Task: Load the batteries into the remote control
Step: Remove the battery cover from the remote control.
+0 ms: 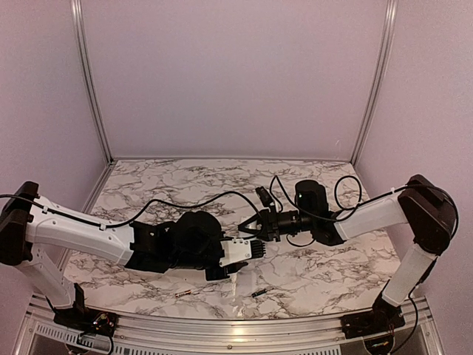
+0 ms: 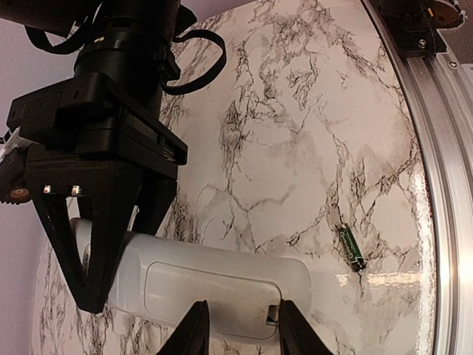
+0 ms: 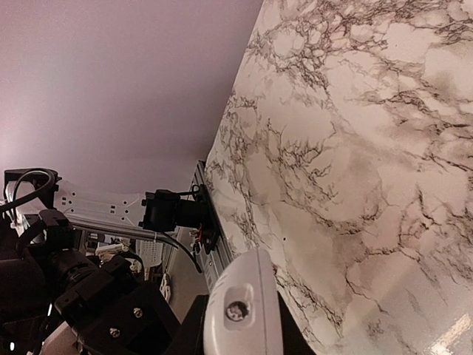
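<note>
The white remote control (image 2: 222, 277) hangs above the marble table, plain back and battery cover facing my left wrist camera. My right gripper (image 3: 240, 329) is shut on one end of it; its black fingers (image 2: 103, 244) clamp that end. My left gripper (image 2: 242, 309) is open, with both fingertips lying over the battery cover, one beside the latch notch (image 2: 272, 314). From above only a bit of the remote shows, between the right gripper's fingers. A dark battery (image 2: 350, 248) (image 1: 259, 293) and a silvery one (image 1: 185, 294) lie on the table.
An aluminium rail (image 2: 436, 185) runs along the near table edge (image 1: 222, 325), close to both batteries. Black cables (image 1: 281, 192) loop over the right arm. Lilac walls and metal posts (image 1: 89, 81) close in the back and sides.
</note>
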Controlling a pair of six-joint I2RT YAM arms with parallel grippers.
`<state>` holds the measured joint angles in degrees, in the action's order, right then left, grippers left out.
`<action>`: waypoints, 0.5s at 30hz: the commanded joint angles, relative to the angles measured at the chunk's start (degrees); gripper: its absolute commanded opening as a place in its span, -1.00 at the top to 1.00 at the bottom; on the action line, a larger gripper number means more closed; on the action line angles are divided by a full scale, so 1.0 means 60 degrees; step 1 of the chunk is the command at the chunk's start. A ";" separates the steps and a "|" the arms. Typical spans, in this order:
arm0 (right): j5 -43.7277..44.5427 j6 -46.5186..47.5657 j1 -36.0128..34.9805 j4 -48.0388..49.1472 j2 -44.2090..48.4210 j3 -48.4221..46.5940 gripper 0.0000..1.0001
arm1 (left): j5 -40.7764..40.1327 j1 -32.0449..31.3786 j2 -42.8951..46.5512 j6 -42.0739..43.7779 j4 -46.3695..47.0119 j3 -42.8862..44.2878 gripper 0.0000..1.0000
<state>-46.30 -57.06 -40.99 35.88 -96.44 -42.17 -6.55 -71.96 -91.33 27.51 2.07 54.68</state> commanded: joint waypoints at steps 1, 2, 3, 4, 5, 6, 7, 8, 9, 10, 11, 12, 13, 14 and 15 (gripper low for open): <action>-0.0305 -0.0167 -0.0193 0.0251 0.0193 -0.0356 1.00 | -0.0493 -0.0032 -0.0373 0.0142 -0.0212 0.0240 0.33; -0.0320 -0.0194 -0.0209 0.0270 0.0195 -0.0358 1.00 | -0.0599 -0.0032 -0.0397 0.0174 -0.0212 0.0247 0.33; -0.0342 -0.0203 -0.0224 0.0275 0.0215 -0.0347 1.00 | -0.0706 -0.0032 -0.0414 0.0183 -0.0201 0.0253 0.33; -0.0356 -0.0228 -0.0228 0.0288 0.0218 -0.0340 1.00 | -0.0796 -0.0032 -0.0422 0.0214 -0.0198 0.0254 0.33; -0.0389 -0.0268 -0.0241 0.0321 0.0200 -0.0332 1.00 | -0.0862 -0.0032 -0.0412 0.0231 -0.0174 0.0241 0.34; -0.0406 -0.0309 -0.0237 0.0371 0.0208 -0.0307 1.00 | -0.0902 -0.0032 -0.0398 0.0234 -0.0149 0.0234 0.35; -0.0436 -0.0375 -0.0242 0.0434 0.0191 -0.0286 1.00 | -0.0912 -0.0032 -0.0383 0.0249 -0.0129 0.0226 0.36; -0.0463 -0.0391 -0.0243 0.0462 0.0167 -0.0283 1.00 | -0.0979 -0.0032 -0.0380 0.0257 -0.0094 0.0212 0.38; -0.0485 -0.0414 -0.0243 0.0476 0.0133 -0.0277 1.00 | -0.1063 -0.0032 -0.0355 0.0258 -0.0038 0.0192 0.39; -0.0511 -0.0438 -0.0239 0.0487 0.0116 -0.0280 1.00 | -0.1158 -0.0032 -0.0320 0.0274 0.0018 0.0169 0.40; -0.0515 -0.0455 -0.0235 0.0505 0.0088 -0.0251 1.00 | -0.1246 -0.0032 -0.0276 0.0308 0.0059 0.0141 0.41; -0.0528 -0.0477 -0.0242 0.0533 0.0055 -0.0227 1.00 | -0.1327 -0.0032 -0.0227 0.0348 0.0129 0.0117 0.42; -0.0540 -0.0499 -0.0236 0.0551 0.0035 -0.0214 1.00 | -0.1396 -0.0032 -0.0168 0.0390 0.0189 0.0092 0.42; -0.0533 -0.0514 -0.0235 0.0553 -0.0003 -0.0199 1.00 | -0.1419 -0.0032 -0.0093 0.0426 0.0241 0.0056 0.43; -0.0543 -0.0534 -0.0242 0.0575 -0.0046 -0.0181 1.00 | -0.1427 -0.0032 -0.0012 0.0447 0.0320 0.0026 0.43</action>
<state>-45.82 -57.21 -40.99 36.36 -96.44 -42.17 -10.44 -72.77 -92.03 28.86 2.48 55.33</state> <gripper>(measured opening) 0.188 0.288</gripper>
